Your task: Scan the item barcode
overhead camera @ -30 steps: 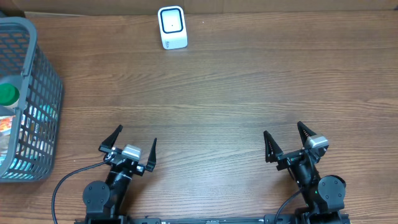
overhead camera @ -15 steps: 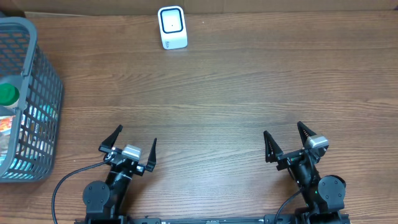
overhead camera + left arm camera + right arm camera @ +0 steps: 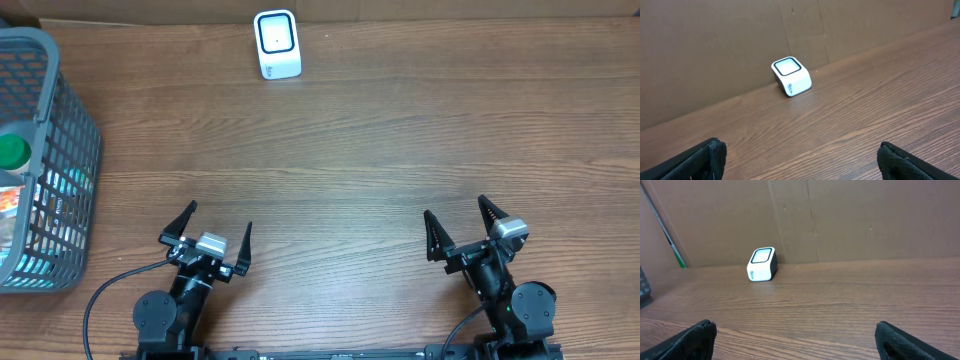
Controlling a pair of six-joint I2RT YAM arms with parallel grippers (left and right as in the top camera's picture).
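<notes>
FREE: bench (image 3: 350, 150) open from the near left pincer (image 3: 221, 214) and right pincer (image 3: 454, 205) to the far edge, and across the whole right side | BLOCKS: grey mesh basket (image 3: 75, 170) at left edge; white barcode scanner (image 3: 277, 44) far, left of centre, just before the cardboard wall (image 3: 715, 50) closing the far side

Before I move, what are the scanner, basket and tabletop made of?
Scanner: smooth white plastic, apparently, with a dark-rimmed window. Basket: grey moulded plastic, judging by its open lattice. Tabletop: wood or wood-look laminate, matte, visible grain.

Basket (image 3: 72, 180) cut off at left, contents (image 3: 12, 151) half-hidden, scanner (image 3: 277, 44) lettering unreadable
</notes>
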